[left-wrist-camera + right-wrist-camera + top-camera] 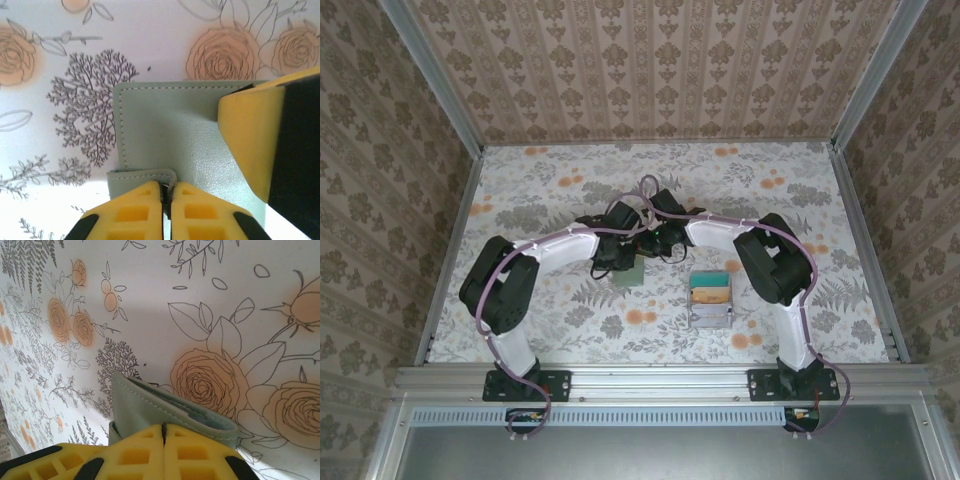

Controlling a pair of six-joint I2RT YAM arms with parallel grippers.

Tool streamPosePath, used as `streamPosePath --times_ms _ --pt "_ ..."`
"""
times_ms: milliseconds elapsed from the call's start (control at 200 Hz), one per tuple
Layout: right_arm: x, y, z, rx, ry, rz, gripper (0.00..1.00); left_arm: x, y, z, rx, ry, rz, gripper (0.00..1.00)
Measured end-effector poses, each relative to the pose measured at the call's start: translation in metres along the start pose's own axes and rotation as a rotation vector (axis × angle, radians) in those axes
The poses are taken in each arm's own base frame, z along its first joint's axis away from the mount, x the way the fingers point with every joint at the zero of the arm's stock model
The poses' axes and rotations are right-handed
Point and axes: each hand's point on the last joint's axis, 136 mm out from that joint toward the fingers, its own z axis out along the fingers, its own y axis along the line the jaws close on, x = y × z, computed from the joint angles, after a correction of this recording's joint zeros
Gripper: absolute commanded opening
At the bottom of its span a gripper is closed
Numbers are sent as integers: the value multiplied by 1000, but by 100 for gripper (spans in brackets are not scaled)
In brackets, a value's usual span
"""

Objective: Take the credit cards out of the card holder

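As left gripper (167, 196) and right gripper (164, 437), both closed, pinch the flat grey-green stitched card holder (170, 130), uneven pulls risk slippage.

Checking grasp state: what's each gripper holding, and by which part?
Both grip the card holder: left gripper pinches one flap's edge, right gripper pinches another edge.

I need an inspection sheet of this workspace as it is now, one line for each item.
Surface: table, flower-printed, flat.
Job's things: card holder, near the table's middle, gripped at two edges.
Clutter: grey tray with teal and tan contents, right of the holder, apart from it.
Grippers: left gripper, jaws shut on the holder's flap; right gripper, jaws shut on its edge.
Cables: purple cables along left arm and right arm.
Surroundings: patterned walls, metal frame.
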Motion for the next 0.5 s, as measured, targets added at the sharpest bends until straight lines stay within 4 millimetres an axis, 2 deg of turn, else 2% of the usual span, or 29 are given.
streamPosePath --times_ms 10,180,395,455,500 --pt "0 0 0 0 0 0 0 0 0 0 1 0 -3 0" --pt "0 -1 1 7 2 -7 0 -1 3 0 71 -10 -50 0" --pt "0 -3 2 27 14 -7 0 -5 11 -2 256 -39 -182 0" --pt "0 -3 2 28 17 -6 0 -8 22 -2 274 -62 -224 0" --pt "2 -3 3 31 20 -6 0 -10 42 3 254 -73 -279 0"
